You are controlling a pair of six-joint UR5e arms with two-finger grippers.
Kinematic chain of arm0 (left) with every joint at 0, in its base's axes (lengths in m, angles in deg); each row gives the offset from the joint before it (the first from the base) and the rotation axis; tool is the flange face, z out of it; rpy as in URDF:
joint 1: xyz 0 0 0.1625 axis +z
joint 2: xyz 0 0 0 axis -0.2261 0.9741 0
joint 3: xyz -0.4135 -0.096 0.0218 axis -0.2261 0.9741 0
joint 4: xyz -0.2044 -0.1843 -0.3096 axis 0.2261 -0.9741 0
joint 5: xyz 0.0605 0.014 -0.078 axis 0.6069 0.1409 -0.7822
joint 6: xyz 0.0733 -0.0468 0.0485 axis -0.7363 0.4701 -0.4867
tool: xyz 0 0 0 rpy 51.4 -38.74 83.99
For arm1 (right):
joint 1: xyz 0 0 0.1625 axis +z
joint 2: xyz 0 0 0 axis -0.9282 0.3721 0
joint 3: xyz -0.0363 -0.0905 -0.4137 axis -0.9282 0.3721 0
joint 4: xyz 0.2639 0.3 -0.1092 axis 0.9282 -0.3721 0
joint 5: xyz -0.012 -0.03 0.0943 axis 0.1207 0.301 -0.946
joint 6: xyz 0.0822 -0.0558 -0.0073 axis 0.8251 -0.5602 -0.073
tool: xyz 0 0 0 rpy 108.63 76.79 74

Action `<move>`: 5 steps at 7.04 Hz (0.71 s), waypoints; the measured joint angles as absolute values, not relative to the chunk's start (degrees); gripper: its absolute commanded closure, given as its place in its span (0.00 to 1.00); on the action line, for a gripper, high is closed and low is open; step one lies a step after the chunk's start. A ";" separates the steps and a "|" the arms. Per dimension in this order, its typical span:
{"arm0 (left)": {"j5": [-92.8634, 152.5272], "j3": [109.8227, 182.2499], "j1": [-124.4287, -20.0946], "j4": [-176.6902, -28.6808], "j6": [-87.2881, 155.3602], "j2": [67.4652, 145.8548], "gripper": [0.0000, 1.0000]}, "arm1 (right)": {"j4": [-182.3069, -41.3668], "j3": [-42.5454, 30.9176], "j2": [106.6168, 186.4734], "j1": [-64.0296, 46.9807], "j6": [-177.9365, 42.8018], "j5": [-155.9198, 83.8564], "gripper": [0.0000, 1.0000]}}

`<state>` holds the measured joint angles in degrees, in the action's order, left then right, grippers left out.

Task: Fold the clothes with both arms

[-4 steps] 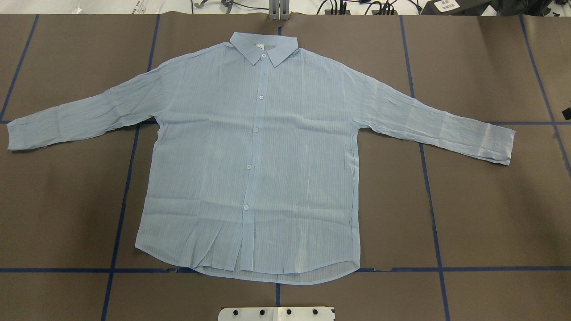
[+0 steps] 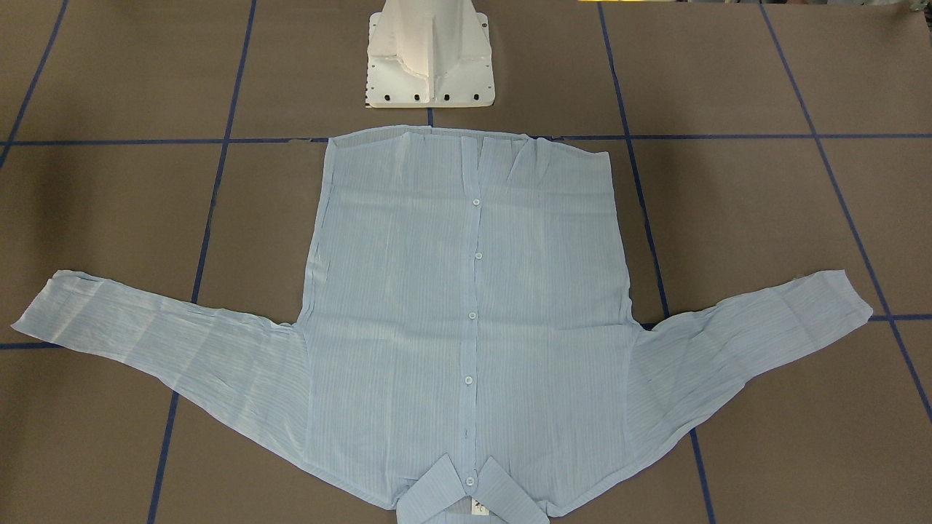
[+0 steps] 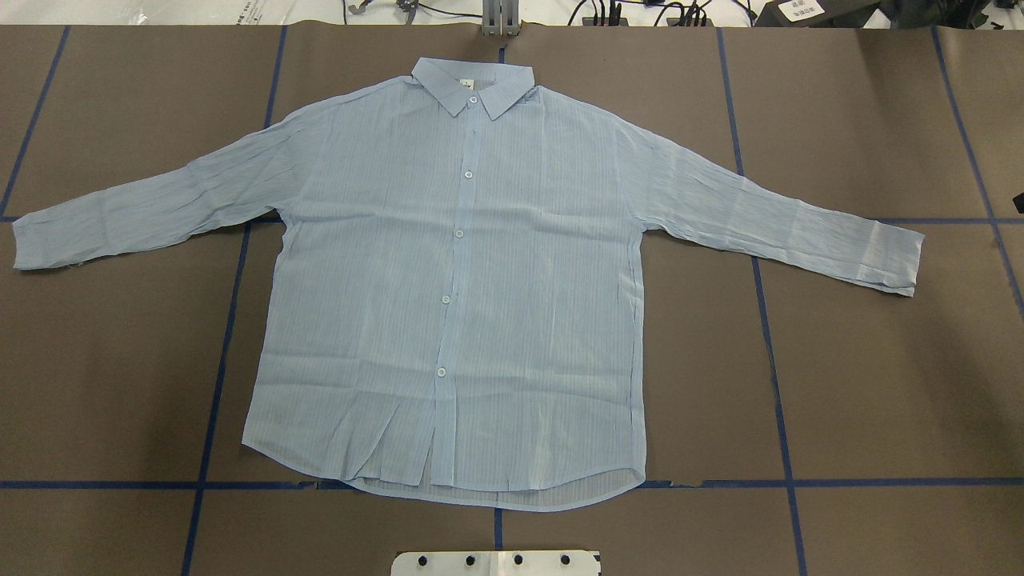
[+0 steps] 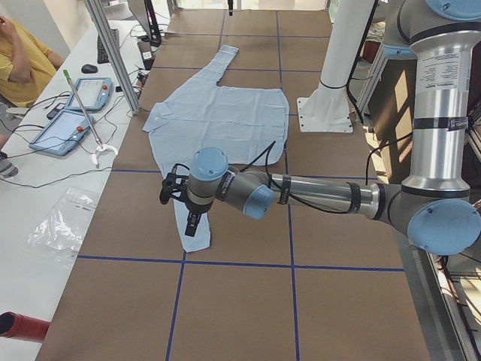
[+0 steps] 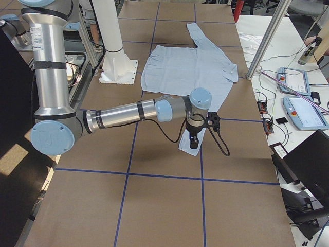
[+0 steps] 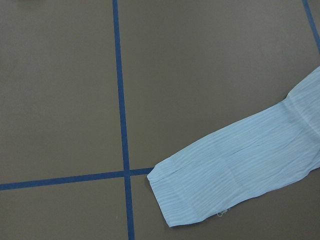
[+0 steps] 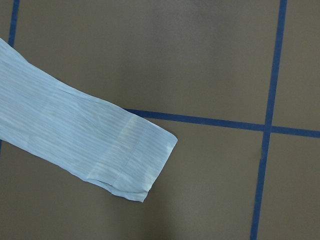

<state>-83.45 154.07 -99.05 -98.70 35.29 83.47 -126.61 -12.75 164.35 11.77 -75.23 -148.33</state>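
Observation:
The pale blue shirt (image 3: 456, 280) lies flat and face up on the brown table, buttoned, with its collar (image 3: 472, 84) on the far side and both sleeves spread out. It also shows in the front view (image 2: 466, 291). In the exterior left view my left gripper (image 4: 192, 222) hangs over the near sleeve's cuff; I cannot tell its state. In the exterior right view my right gripper (image 5: 194, 141) hangs over the other cuff; I cannot tell its state. The left wrist view shows a cuff (image 6: 200, 200) and the right wrist view shows a cuff (image 7: 135, 160), with no fingers in either.
The white pedestal base (image 2: 429, 65) stands just in front of the shirt's hem. Blue tape lines (image 3: 768, 320) grid the table. Beyond the far edge are metal posts (image 4: 113, 53), tablets (image 4: 68, 128) and a person in yellow (image 4: 22, 60).
The shirt has not moved. A dark sliver at the overhead view's right edge has shrunk a little.

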 measured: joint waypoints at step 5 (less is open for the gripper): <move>-83.96 153.84 -98.54 -100.46 35.32 83.53 0.00 | -114.39 -0.96 161.07 6.29 -69.71 -145.28 0.01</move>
<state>-83.96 153.84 -98.54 -100.46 35.32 83.53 -114.39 -0.96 161.07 6.29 -69.71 -145.28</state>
